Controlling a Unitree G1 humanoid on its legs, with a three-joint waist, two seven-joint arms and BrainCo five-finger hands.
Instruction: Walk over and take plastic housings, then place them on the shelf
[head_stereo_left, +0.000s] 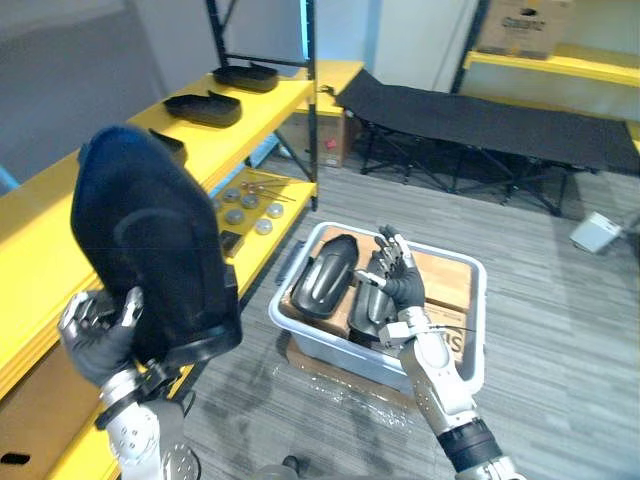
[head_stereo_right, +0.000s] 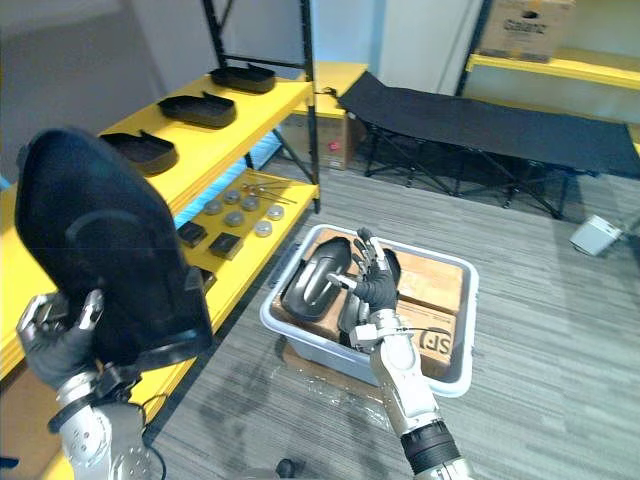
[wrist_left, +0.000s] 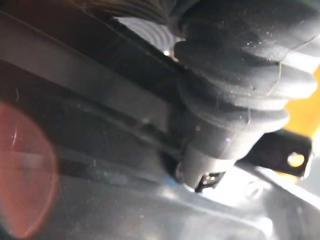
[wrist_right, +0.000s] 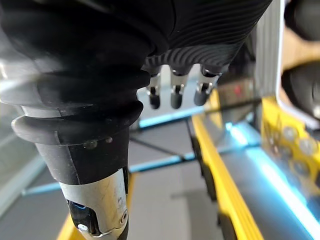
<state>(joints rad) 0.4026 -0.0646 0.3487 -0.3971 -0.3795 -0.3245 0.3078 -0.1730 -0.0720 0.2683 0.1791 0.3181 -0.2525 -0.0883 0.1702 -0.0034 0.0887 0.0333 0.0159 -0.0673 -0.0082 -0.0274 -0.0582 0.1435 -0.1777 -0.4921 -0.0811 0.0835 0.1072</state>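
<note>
Beside the yellow shelf (head_stereo_left: 40, 225), the left hand (head_stereo_left: 100, 338) had fingers curled round a black housing (head_stereo_left: 150, 250) (long axis upright, shelf leftward); the right hand (head_stereo_left: 395, 278) hovered, fingers straight and empty, over the bin (head_stereo_left: 478, 300).

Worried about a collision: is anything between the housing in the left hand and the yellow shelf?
Nothing visible. The housing, gripped by the left hand, is raised beside the shelf, whose nearest stretch is bare.
</note>
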